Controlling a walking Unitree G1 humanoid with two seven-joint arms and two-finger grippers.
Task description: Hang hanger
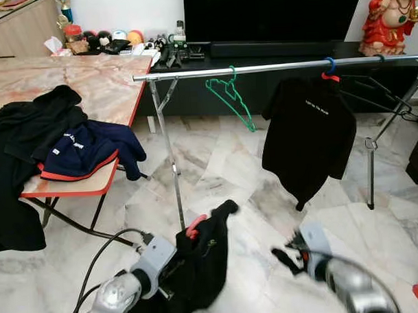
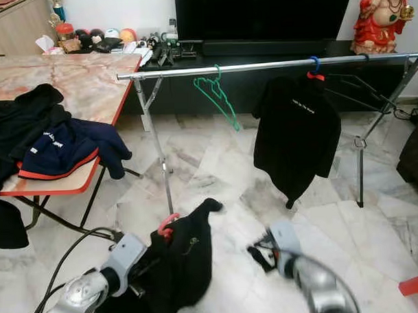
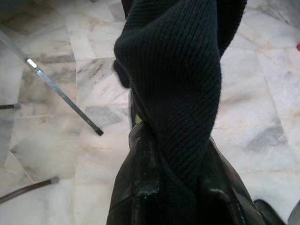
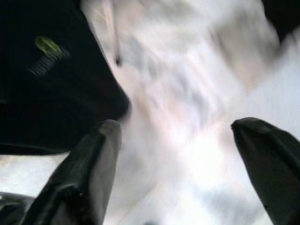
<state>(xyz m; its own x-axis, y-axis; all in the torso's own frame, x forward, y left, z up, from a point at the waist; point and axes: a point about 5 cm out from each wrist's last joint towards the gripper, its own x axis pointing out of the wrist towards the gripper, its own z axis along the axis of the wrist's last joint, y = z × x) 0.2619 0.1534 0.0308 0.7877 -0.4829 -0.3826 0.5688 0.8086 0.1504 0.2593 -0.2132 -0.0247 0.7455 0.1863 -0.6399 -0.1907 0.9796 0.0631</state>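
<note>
Near left, the left gripper [image 1: 167, 253] grips a black garment [image 1: 199, 267] on a red hanger [image 1: 193, 227], low before the rail [image 1: 274, 67]. The right gripper [image 4: 178, 164] hangs open, blurred.

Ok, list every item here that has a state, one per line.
Left gripper: shut on black garment with red hanger.
Right gripper: open, empty.
Green hanger: on rail, bare.
Black shirt: hung on rail.
Clothes pile: heaped on table.

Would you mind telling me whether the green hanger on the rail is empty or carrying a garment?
Empty. The green hanger hangs bare from the rail, tilted, beside the black shirt on its own red hanger.
</note>
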